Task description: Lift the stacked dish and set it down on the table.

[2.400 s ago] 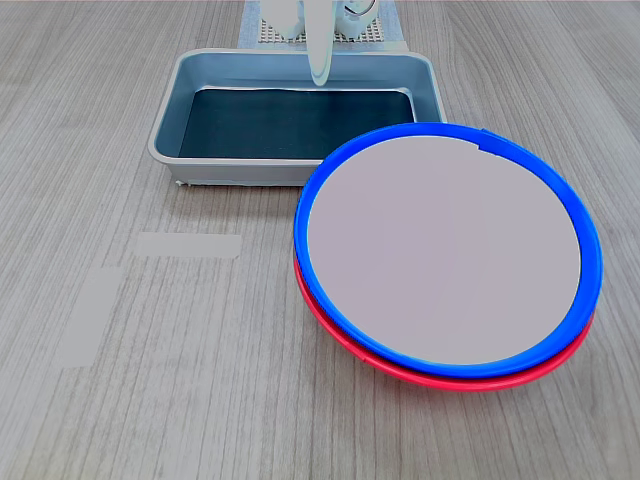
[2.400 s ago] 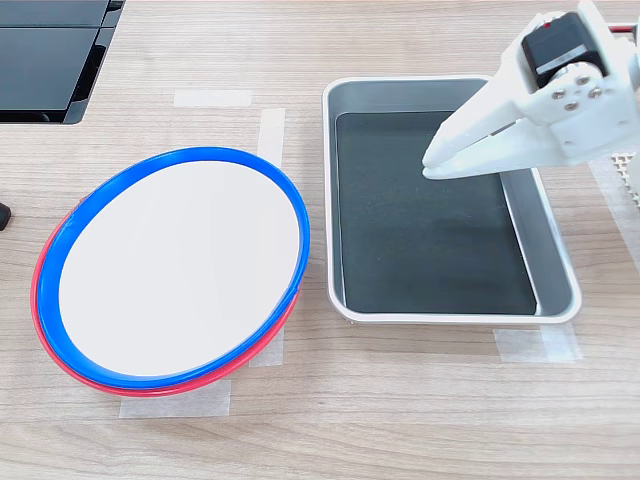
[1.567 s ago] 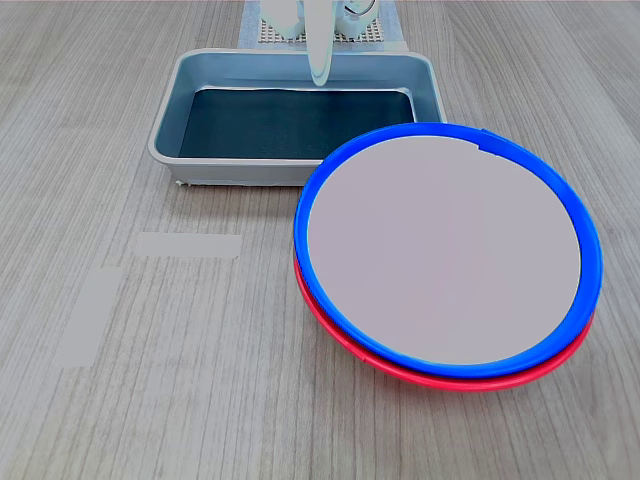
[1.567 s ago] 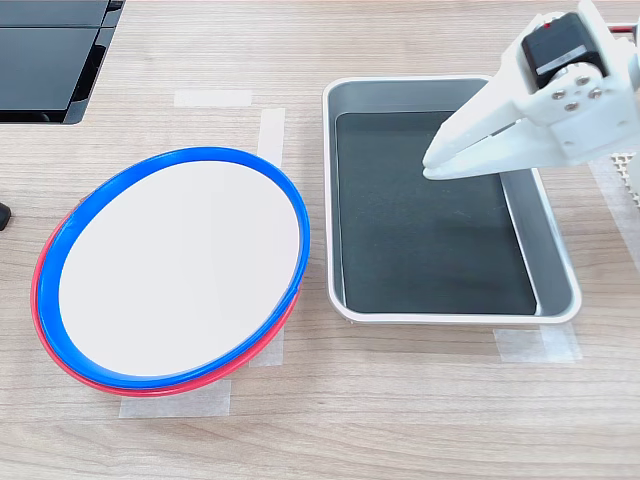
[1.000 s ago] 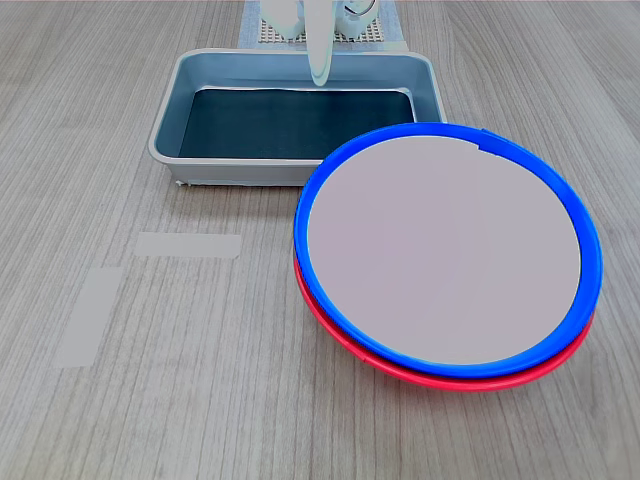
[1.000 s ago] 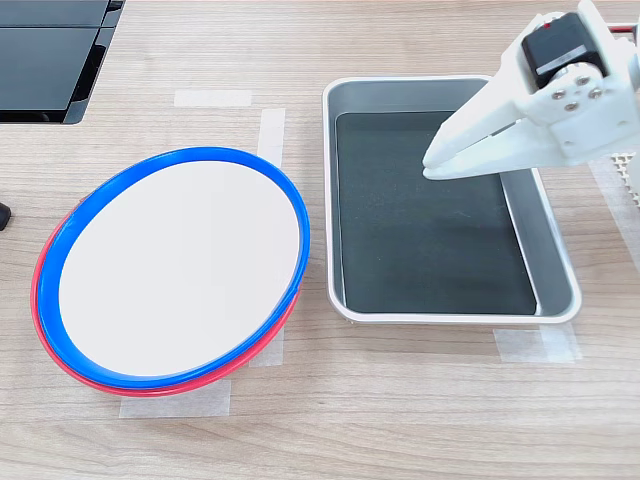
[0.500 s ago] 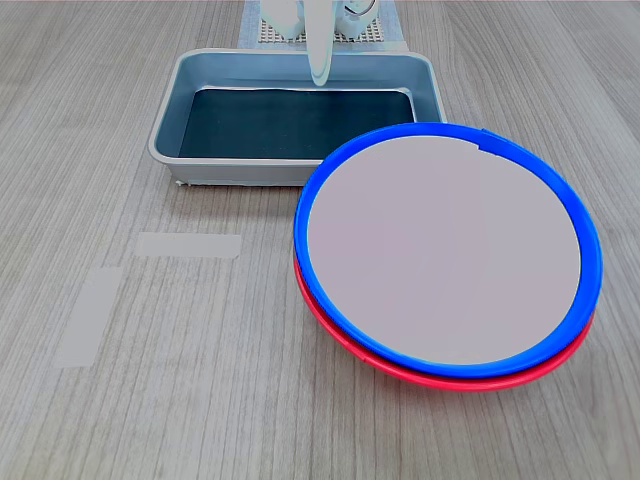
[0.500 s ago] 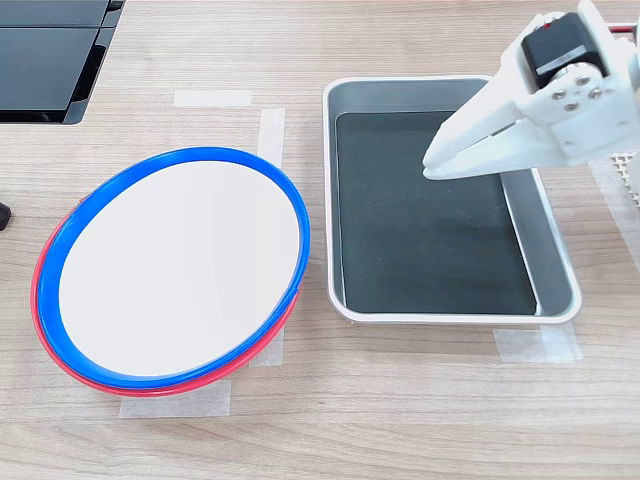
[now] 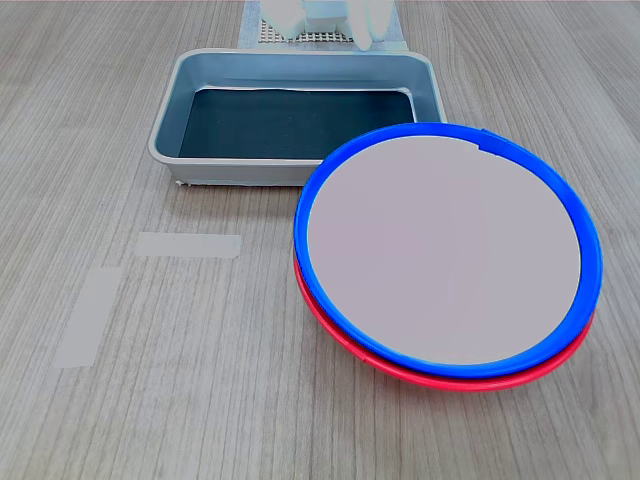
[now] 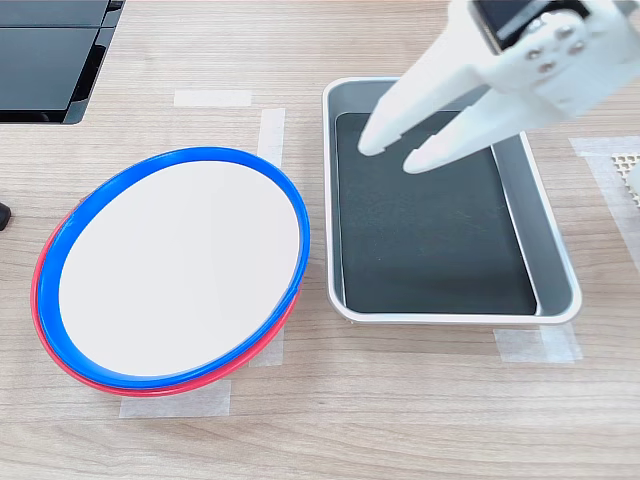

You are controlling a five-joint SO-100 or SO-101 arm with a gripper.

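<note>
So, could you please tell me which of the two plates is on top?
The blue-rimmed plate; it rests on the red-rimmed plate, whose rim just peeks out beneath.

No readable text or labels, seemingly

the whole setting is a light grey-brown wood-grain tabletop (image 9: 200, 400), its grain running across both exterior views. no wall, floor or window shows. the light is even and soft, with only faint shadows. pale tape strips lie flat on the wood: in the first exterior view one (image 9: 189, 244) at about 9 o'clock and another (image 9: 88, 316) toward 8 o'clock; in the second exterior view one (image 10: 213, 98) near 11 o'clock and one (image 10: 536, 344) near 4 o'clock. a flat black panel (image 10: 45, 55) fills the 10 o'clock corner of the second exterior view. a white perforated mat (image 10: 625, 160) sits at its 3 o'clock edge.
</note>
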